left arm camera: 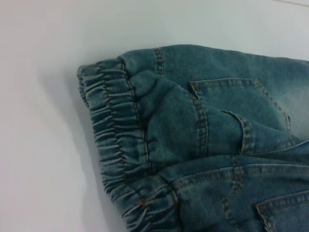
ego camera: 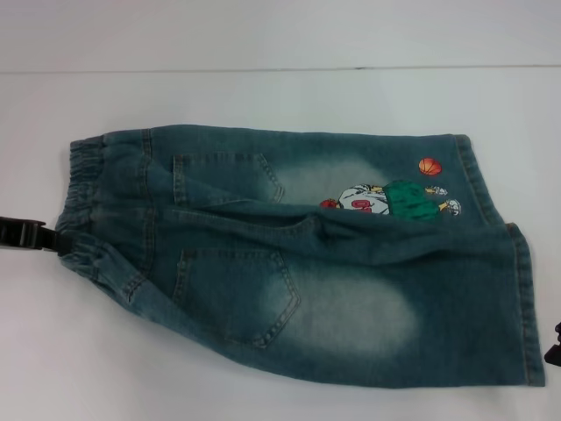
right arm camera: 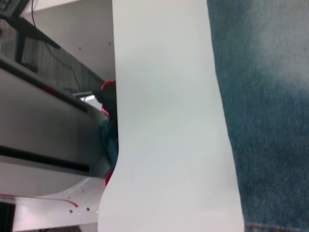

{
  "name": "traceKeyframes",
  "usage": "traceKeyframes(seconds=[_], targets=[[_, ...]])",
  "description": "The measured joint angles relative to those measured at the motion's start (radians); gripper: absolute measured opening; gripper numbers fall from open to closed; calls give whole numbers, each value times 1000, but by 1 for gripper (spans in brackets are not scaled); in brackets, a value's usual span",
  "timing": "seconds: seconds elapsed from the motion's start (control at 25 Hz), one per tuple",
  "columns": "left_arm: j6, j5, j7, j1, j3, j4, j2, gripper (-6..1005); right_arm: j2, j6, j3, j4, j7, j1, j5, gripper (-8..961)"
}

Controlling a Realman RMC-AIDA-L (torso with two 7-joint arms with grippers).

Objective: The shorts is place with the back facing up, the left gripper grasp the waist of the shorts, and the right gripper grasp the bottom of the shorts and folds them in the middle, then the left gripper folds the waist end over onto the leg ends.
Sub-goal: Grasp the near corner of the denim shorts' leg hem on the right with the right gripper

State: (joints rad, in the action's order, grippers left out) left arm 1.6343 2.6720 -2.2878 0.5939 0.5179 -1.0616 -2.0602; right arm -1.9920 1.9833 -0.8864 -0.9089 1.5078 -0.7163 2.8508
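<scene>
White tabletop (ego camera: 263, 105) carries soft, limp blue-green denim shorts (ego camera: 351, 298). Grip gathered elastic waistband (ego camera: 83, 206) beside left gripper (ego camera: 26, 233); right gripper (ego camera: 554, 346) near hems (ego camera: 526, 307). Jaw states: cannot tell.

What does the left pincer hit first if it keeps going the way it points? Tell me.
Probably the waist of the shorts: the left pincer points straight at that ruffled band, though height above it is unclear.

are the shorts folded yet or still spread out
Spread out: the shorts lie flat, both back pockets up, waist and leg hems at opposite ends.
</scene>
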Motion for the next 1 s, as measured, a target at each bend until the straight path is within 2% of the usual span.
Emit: traceKeyframes(seconds=[0.4, 1.0], targets=[[4, 0, -2, 10, 5, 0, 0, 29, -5, 0, -68, 0, 67, 2, 32, 703], [9, 2, -11, 19, 5, 2, -1, 30, -28, -19, -115, -10, 121, -22, 79, 704]])
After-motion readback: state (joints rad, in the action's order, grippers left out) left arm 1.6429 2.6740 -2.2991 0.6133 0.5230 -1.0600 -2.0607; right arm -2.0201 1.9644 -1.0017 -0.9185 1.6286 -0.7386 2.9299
